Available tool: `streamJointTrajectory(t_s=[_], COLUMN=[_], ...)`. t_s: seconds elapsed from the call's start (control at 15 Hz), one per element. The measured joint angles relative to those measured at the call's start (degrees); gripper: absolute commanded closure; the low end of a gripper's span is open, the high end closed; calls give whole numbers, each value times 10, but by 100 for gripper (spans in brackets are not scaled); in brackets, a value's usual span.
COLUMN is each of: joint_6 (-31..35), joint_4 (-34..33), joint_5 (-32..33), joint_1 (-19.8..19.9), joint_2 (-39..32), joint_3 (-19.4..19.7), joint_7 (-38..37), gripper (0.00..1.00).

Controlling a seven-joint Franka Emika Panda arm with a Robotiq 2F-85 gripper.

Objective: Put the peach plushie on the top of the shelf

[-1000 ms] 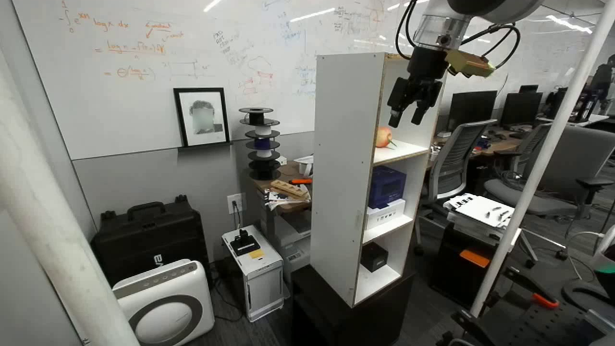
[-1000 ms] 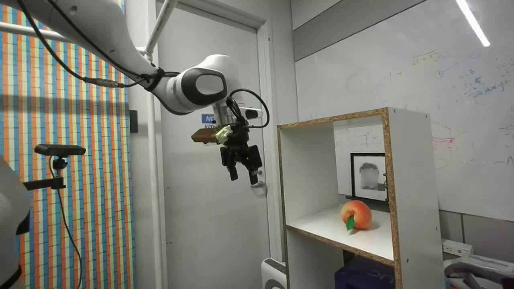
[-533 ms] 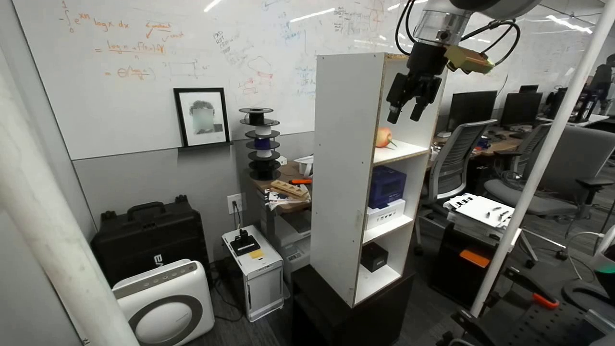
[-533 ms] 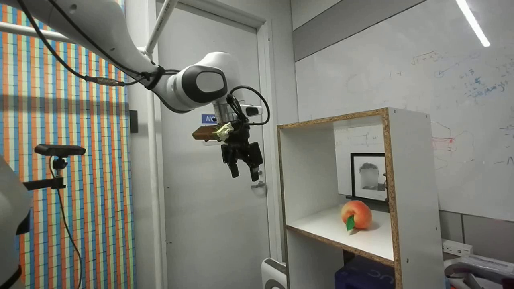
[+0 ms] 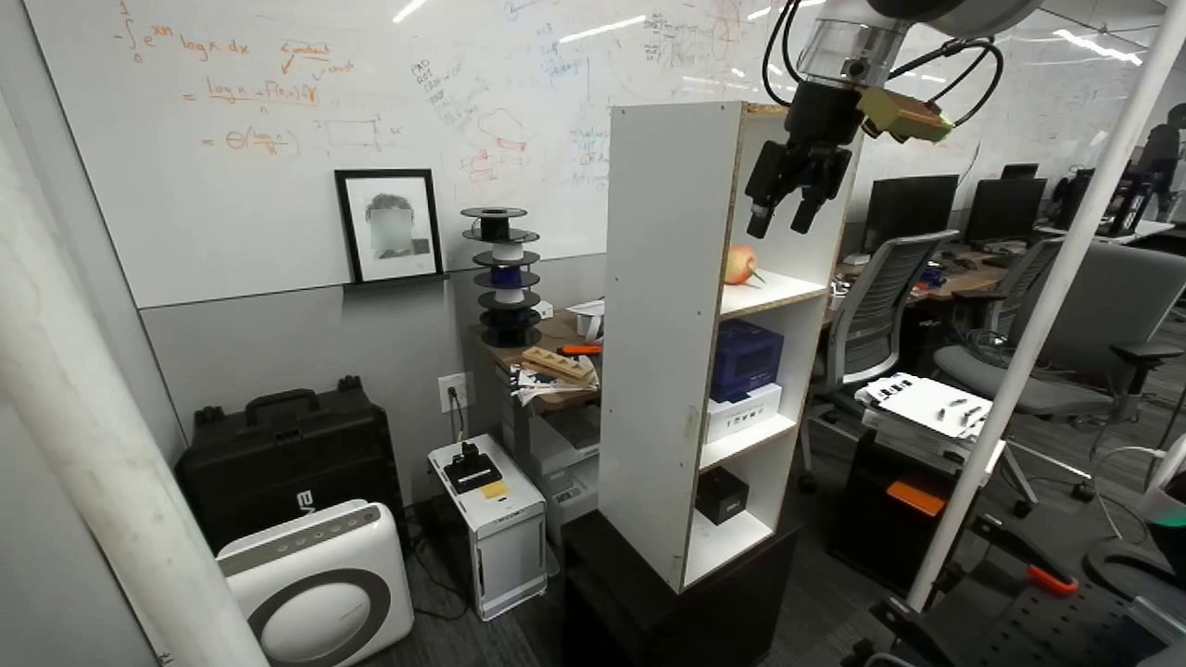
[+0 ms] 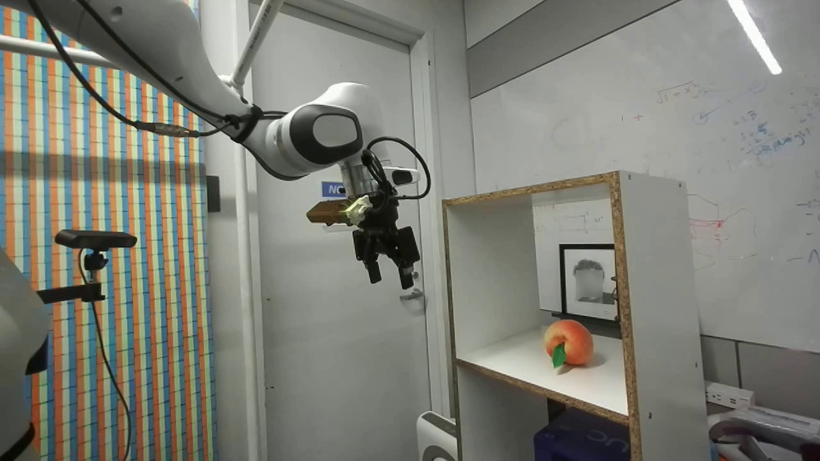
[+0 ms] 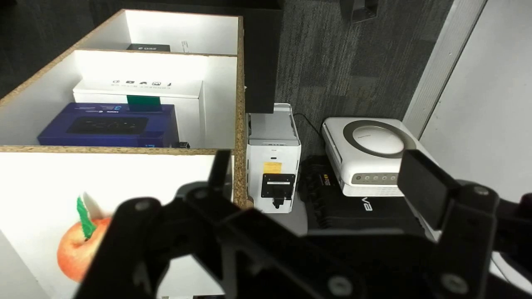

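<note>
Your pincer (image 6: 391,276) hangs unclenched outside the shelf (image 6: 660,288), fingers (image 7: 426,187) well apart. Lower than the pincer, the peach (image 6: 570,339) sits in the top compartment (image 6: 500,355), back from the front lip (image 6: 541,391). In the wrist view the shelf's near upright edge (image 7: 240,104) passes just beside one fingertip (image 7: 219,172); in an exterior view you see free air between that edge and the pincer.

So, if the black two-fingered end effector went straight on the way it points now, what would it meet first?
Probably the black box-like stand beneath the tall white chipboard shelf. The end effector points mostly down near the shelf; depth is unclear, so one finger might graze the shelf's front edge first.
</note>
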State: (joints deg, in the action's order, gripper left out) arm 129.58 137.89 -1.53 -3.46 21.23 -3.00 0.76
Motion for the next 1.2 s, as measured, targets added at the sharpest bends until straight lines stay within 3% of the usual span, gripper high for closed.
streamJointTrajectory(t_s=[0.4, 0.73, 0.93, 1.2], joint_6=[10, 55, 160, 342], joint_4=[23, 54, 76, 85], joint_5=[8, 51, 98, 129], joint_1=[12, 65, 104, 134], joint_2=[0, -1, -13, -67], joint_3=[20, 74, 99, 102], joint_7=[8, 44, 55, 47], gripper=[0, 0, 0, 0])
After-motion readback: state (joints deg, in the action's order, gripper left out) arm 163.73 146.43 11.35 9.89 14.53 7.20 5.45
